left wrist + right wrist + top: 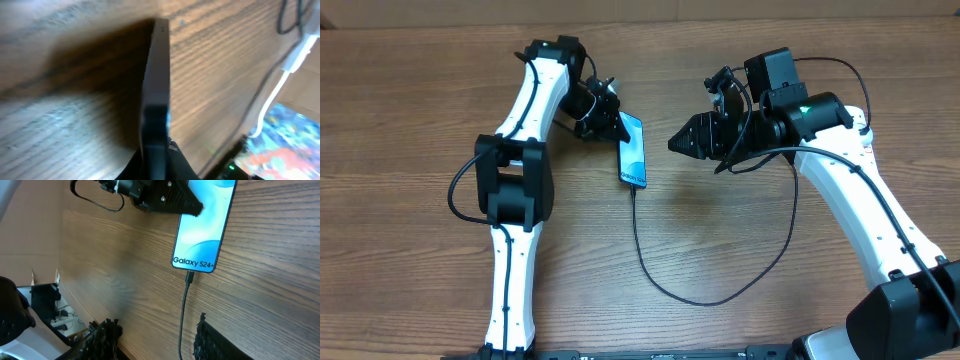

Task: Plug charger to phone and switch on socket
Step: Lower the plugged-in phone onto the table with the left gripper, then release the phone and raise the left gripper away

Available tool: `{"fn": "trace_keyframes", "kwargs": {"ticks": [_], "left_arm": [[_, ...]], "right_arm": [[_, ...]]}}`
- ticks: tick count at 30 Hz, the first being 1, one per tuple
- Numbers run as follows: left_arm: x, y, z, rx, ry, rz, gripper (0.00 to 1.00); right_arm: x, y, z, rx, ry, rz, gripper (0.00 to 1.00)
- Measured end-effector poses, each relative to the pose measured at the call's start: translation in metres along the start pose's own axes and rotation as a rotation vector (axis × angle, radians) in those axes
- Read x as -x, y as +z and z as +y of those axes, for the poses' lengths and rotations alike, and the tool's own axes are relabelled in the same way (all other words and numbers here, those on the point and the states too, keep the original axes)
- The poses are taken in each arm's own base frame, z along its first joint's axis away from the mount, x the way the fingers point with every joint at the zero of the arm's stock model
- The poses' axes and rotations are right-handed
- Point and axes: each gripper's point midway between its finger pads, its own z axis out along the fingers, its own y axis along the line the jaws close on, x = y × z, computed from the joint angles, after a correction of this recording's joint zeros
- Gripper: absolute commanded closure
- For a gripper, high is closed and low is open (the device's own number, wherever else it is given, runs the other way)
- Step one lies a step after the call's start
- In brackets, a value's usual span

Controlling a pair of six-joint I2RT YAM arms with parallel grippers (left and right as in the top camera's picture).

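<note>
The phone is held tilted with its light-blue screen up; the right wrist view shows it with dark text at its near end. My left gripper is shut on the phone's far end, and the left wrist view shows the phone edge-on between the jaws. The charger cable has its tip in the phone's port and loops toward my right arm, which hides its other end. My right gripper is open and empty, right of the phone; the cable runs below it. The socket is out of view.
A white cord hangs beyond the table edge in the left wrist view. Equipment and loose wires sit past the table edge in the right wrist view. The wooden table has bare surface at left and front.
</note>
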Motion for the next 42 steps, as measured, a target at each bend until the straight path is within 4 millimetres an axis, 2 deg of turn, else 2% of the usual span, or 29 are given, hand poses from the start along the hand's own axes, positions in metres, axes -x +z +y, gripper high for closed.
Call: {"fn": "trace_keyframes", "kwargs": {"ticks": [4, 9, 12, 16, 19, 32, 38, 42], "left_arm": [[0.003, 0.001, 0.012, 0.083, -0.007, -0.013, 0.8], [0.004, 0.0, 0.02, 0.138, -0.014, -0.022, 0.78], [0.005, -0.001, 0.024, 0.168, -0.011, -0.027, 0.69], [0.008, -0.003, 0.039, 0.257, -0.02, -0.041, 0.6], [0.008, -0.005, 0.041, 0.274, -0.023, -0.045, 0.55], [0.01, -0.011, 0.049, 0.343, -0.038, -0.065, 0.54], [0.011, -0.025, 0.065, 0.459, -0.109, -0.103, 0.54], [0.012, -0.037, 0.068, 0.502, -0.123, -0.135, 0.53]], "right_arm": [[0.0, 0.0, 0.0, -0.001, 0.001, 0.0, 0.49], [-0.001, 0.0, 0.0, -0.002, 0.002, 0.003, 0.49], [-0.001, 0.0, 0.0, -0.001, 0.003, 0.003, 0.49], [-0.001, 0.0, 0.0, -0.001, 0.002, 0.003, 0.49], [-0.001, 0.0, 0.0, -0.002, 0.003, 0.003, 0.49], [-0.001, 0.0, -0.001, -0.005, 0.003, 0.003, 0.48], [-0.001, 0.0, -0.001, -0.005, 0.003, 0.002, 0.48], [0.0, 0.0, -0.001, -0.007, 0.002, 0.001, 0.48]]}}
